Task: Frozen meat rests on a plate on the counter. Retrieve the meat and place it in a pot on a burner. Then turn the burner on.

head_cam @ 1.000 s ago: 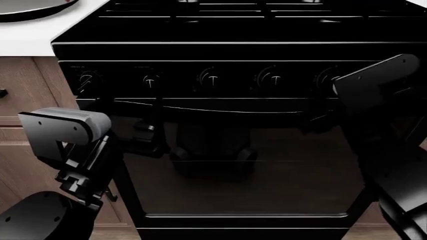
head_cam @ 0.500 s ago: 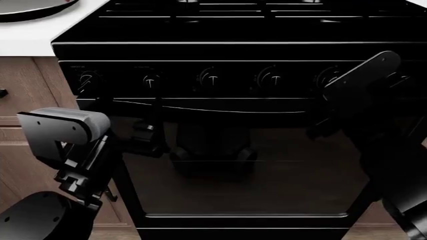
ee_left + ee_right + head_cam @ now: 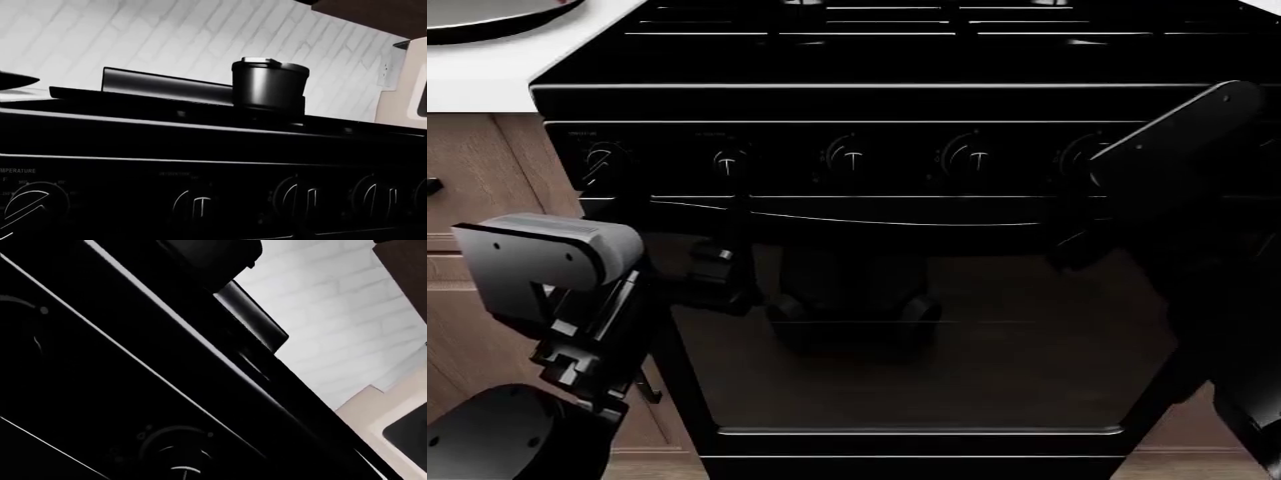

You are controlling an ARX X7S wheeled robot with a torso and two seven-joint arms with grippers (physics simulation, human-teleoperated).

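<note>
- Two arms hang low in front of the stove (image 3: 868, 300) in the head view; neither the left gripper (image 3: 581, 375) nor the right gripper (image 3: 1068, 245) shows its fingertips clearly there, and neither wrist view shows them, so whether either is open or closed cannot be told, nor whether either carries anything.
- The right arm sits just beside the rightmost knob (image 3: 1084, 155) of the knob row (image 3: 851, 158); contact cannot be judged.
- The pot (image 3: 269, 82) stands upright on a rear burner; its inside is hidden, so the meat cannot be located in any view.
- The plate (image 3: 494, 15) lies on the white worktop (image 3: 481, 75), only its rim in frame.
- This scene fits both an approach toward the plate and, with the meat already in the pot, a reach for a knob.
- For either, raise the arms clear of the control panel, and match any knob to the pot's burner.
- The left wrist view shows the pot and backsplash (image 3: 167, 40); the head view alone shows the plate; the right wrist view shows one knob (image 3: 175, 450) close up.
</note>
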